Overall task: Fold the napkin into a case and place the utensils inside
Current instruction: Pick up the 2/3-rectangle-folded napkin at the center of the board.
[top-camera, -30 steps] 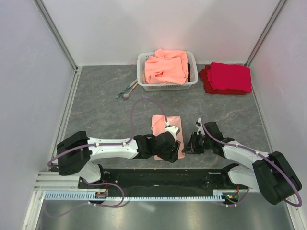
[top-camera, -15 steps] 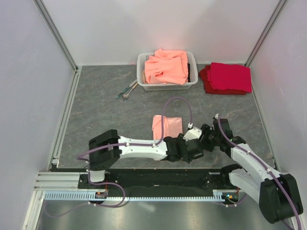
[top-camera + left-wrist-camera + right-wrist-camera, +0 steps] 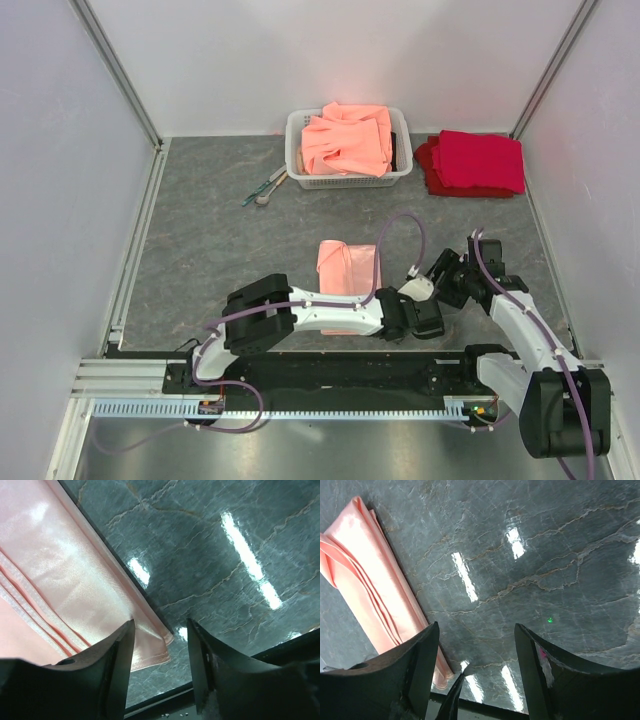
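The pale-pink napkin (image 3: 348, 268) lies folded into a narrow strip in the middle of the table, its near end hidden under my left arm. In the left wrist view the napkin (image 3: 75, 575) fills the upper left, and its near right corner lies on the table below the open left gripper (image 3: 160, 626). From above, the left gripper (image 3: 410, 320) hangs just right of the napkin. My right gripper (image 3: 447, 283) is open over bare table, with the napkin (image 3: 367, 580) off to its left. The utensils (image 3: 265, 187) lie far back beside the basket.
A white basket (image 3: 300, 172) of orange-salmon cloths stands at the back. Deep red folded cloths (image 3: 472, 162) sit to its right. White walls close in both sides. The black base rail (image 3: 330, 372) runs along the table's near edge, close to both grippers.
My left arm has swung right, from over the napkin to its right edge. The right gripper has opened and drawn back to the right, away from the napkin.
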